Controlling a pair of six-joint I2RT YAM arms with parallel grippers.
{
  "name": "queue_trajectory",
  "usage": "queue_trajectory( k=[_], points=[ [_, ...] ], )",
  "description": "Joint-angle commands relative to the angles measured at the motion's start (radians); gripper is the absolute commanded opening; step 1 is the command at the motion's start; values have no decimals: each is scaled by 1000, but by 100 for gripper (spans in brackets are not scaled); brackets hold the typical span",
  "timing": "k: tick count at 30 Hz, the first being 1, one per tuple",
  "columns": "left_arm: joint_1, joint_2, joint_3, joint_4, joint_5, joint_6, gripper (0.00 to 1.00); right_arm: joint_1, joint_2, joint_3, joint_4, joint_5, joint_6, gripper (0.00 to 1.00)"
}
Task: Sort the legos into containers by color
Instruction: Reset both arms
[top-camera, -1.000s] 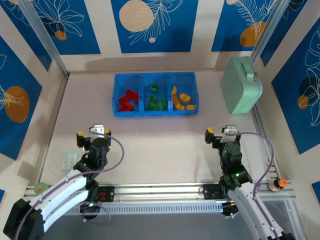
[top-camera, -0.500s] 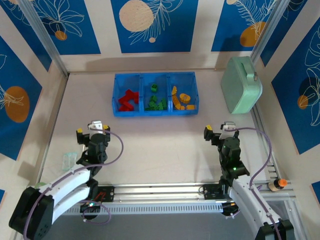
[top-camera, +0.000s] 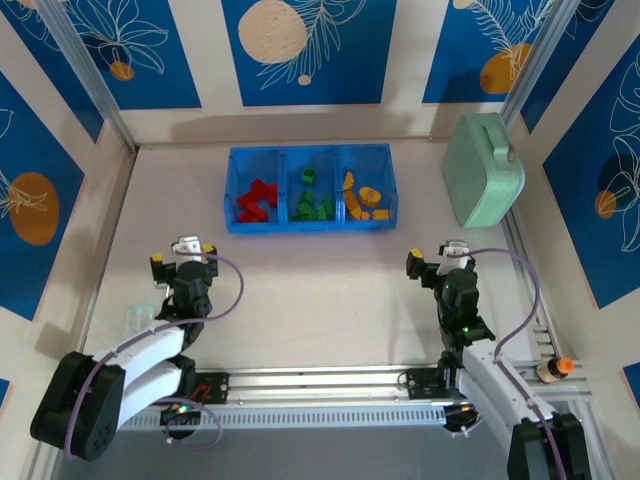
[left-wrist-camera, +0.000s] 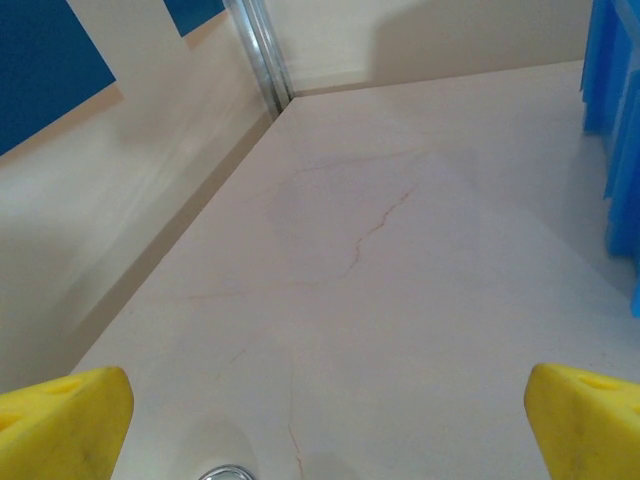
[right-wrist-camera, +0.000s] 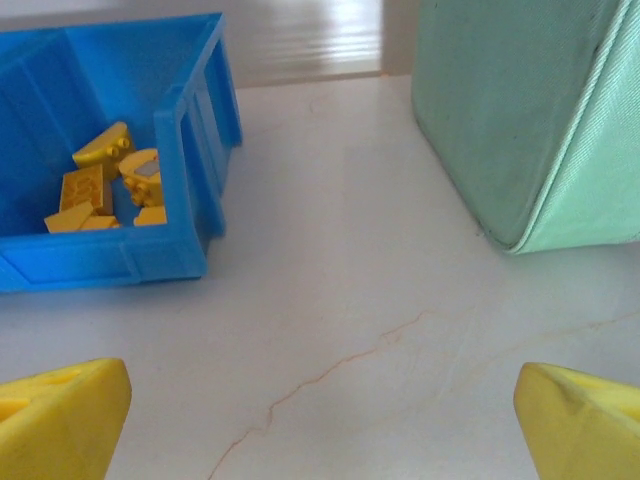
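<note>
The blue three-compartment tray (top-camera: 311, 150) stands at the back middle of the table. Red legos (top-camera: 256, 199) lie in its left compartment, green legos (top-camera: 313, 206) in the middle one and yellow-orange legos (top-camera: 364, 203) in the right one. The right wrist view shows the tray's right end (right-wrist-camera: 190, 130) with yellow-orange legos (right-wrist-camera: 112, 190) inside. My left gripper (top-camera: 181, 262) is open over bare table at the near left, nothing between its yellow fingertips (left-wrist-camera: 60, 425). My right gripper (top-camera: 436, 262) is open at the near right, its fingertips (right-wrist-camera: 60, 420) wide apart and empty.
A mint-green rounded case (top-camera: 483, 168) lies at the back right, close to the right wall; it also shows in the right wrist view (right-wrist-camera: 530, 120). A small clear packet (top-camera: 138, 320) lies by the left arm. A metal rail (top-camera: 330, 378) runs along the near edge.
Both arms have moved slightly toward the back of the table; the grippers stay open and empty. The legos and tray have not moved.
</note>
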Motion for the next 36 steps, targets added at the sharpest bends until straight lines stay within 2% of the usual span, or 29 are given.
queue_trajectory(
  k=[1,12,21,26,30,36],
  points=[
    [28,21,13,71,38,-12,100,-9,55,18,116,-16,-13,99],
    [67,138,18,222,68,-6,100,-38,248,57,258,-51,-37,99],
    [114,237,-3,410,128,-9,100,-55,386,98,344,-80,-63,99],
    [133,309,-20,532,171,-21,100,-61,404,95,378,-86,-64,99],
    [148,477,-43,766,177,-30,100,-78,421,88,416,-96,-56,99],
    [149,481,-49,775,196,-31,100,-97,427,57,489,-116,-40,99]
  ],
)
